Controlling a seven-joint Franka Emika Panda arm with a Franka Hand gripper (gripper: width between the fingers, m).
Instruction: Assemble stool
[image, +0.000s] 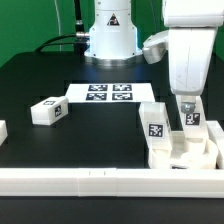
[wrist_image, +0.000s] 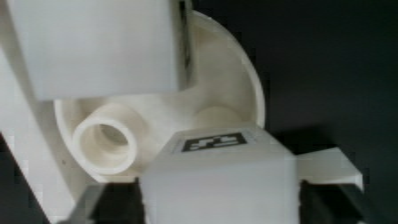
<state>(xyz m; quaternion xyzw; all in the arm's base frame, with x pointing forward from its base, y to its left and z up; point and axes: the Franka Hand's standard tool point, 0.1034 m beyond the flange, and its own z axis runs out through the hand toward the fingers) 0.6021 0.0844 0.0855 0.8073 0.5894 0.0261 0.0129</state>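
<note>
**Exterior and wrist views, stool assembly.** The tool (image: 190, 126) is hanging straight down from the white arm over the black desk (image: 100, 140). It is straddling a short blocky white plastic leg (image: 192, 117) that is standing upright and showing a black-and-white square tag. In the wrist view this leg (wrist_image: 214, 170) is filling the gap of the tool (wrist_image: 217, 203), with a dark finger (wrist_image: 107, 205) lying close along its side. The frames are not showing whether the jaws are pressing on the leg or merely flanking it, so the grip cannot be told.

Directly below and just beyond the tool, the round thick white disc seat (image: 172, 153) is resting against the long white border rail (image: 100, 182). The wrist view is showing the seat's curved rim (wrist_image: 222, 70) and one round open socket (wrist_image: 107, 140) just beside the straddled leg.

A second tagged white leg (image: 155, 125) is standing upright just beside the tool, toward the exterior view's left, its lower end meeting the seat. The wrist view is showing it as a large white block (wrist_image: 107, 50).

A third tagged leg (image: 47, 112) is lying on its side, well apart from the tool, far toward the exterior view's left. The marker board (image: 110, 93) is lying flat on the desk, between the tool and the arm's base.
</note>
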